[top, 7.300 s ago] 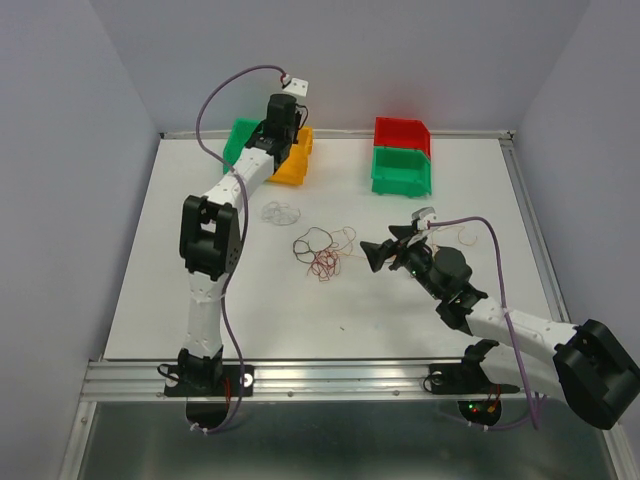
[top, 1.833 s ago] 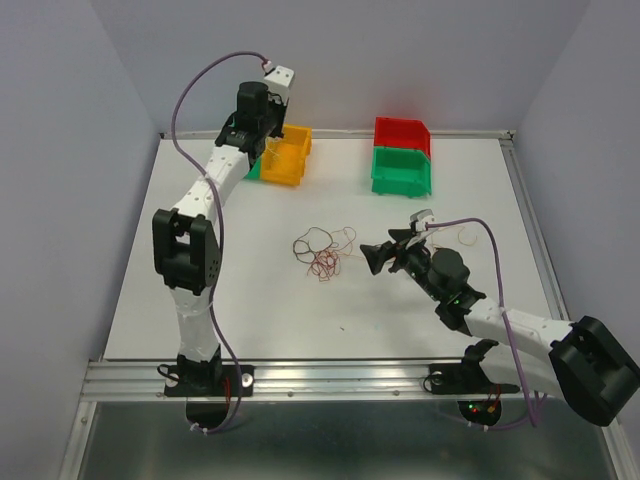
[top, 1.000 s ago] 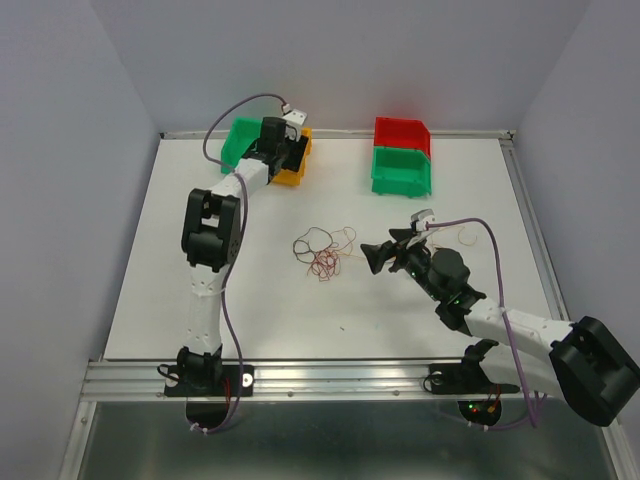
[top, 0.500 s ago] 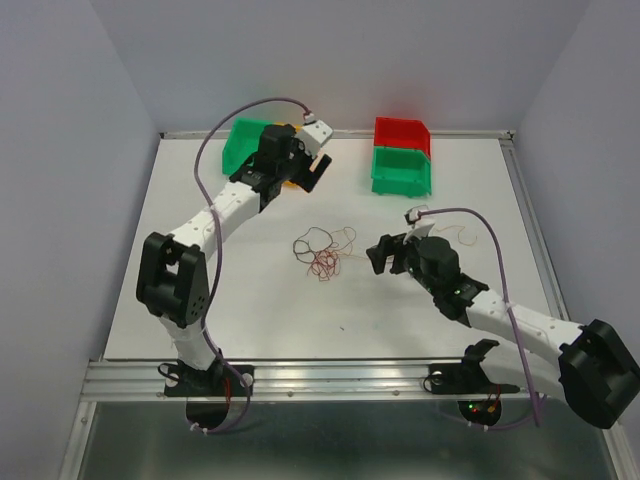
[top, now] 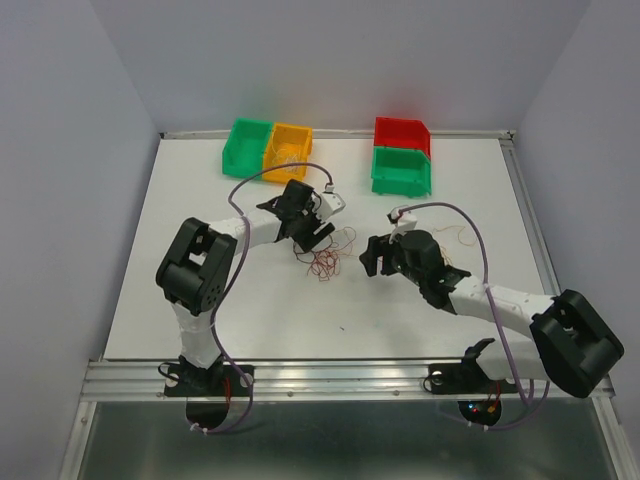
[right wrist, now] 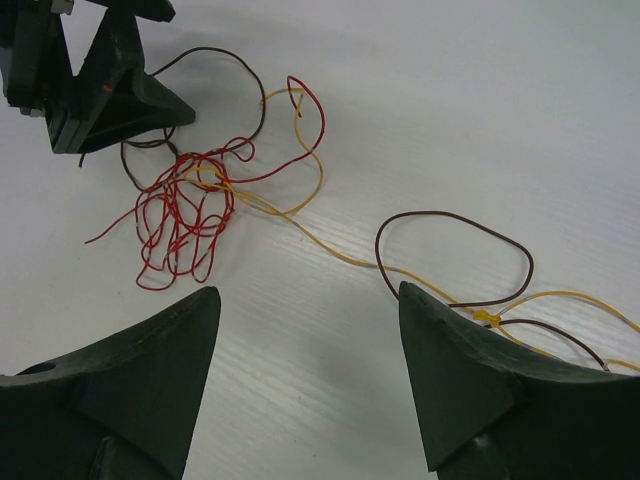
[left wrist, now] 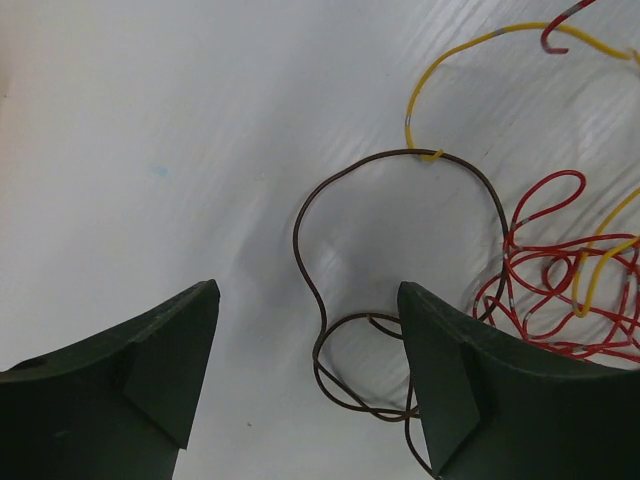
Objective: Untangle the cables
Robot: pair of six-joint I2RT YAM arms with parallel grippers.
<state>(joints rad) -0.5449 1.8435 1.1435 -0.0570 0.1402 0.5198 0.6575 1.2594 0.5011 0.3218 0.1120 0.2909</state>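
Left claw gapes above a brown loop; right claw released, empty. The cables sprawl left-to-right across the table.

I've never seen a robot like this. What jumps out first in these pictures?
A knot of thin red, yellow and brown cables lies in the middle of the white table. The left fingers stand open over a brown loop; the right fingers, open too, face the knot. Bright green, orange and red bins sit along the far edge.
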